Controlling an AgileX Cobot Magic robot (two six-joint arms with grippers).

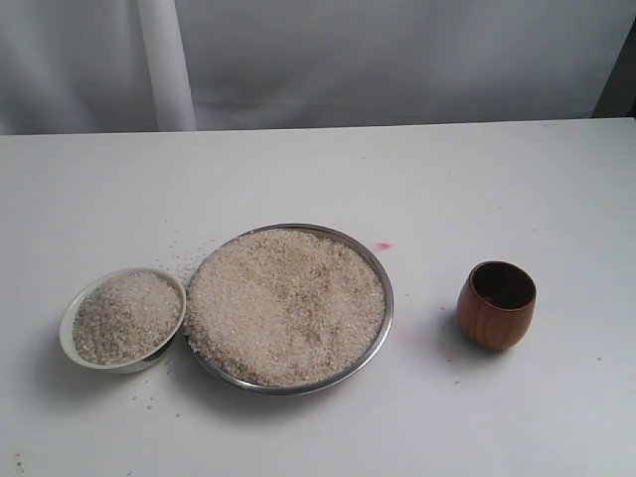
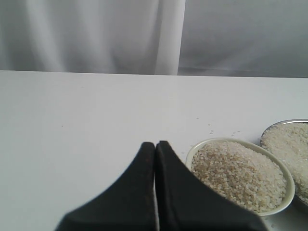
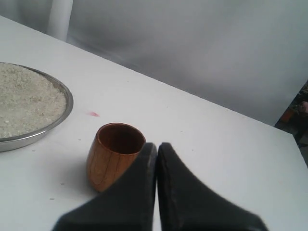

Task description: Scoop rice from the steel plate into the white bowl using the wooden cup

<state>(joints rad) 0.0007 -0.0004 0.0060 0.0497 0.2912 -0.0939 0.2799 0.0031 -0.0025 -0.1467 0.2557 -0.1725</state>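
The steel plate sits mid-table, heaped with rice. Touching its left side, the white bowl is also full of rice. The wooden cup stands upright and empty to the plate's right. Neither gripper shows in the exterior view. In the left wrist view my left gripper is shut and empty, with the white bowl just beside it and the plate at the frame edge. My right gripper is shut and empty, well short of the wooden cup, with the plate further off.
Loose rice grains lie scattered on the white table behind and in front of the bowl. A small pink mark sits just off the plate's right rim, toward the back. A white curtain hangs beyond the table's far edge.
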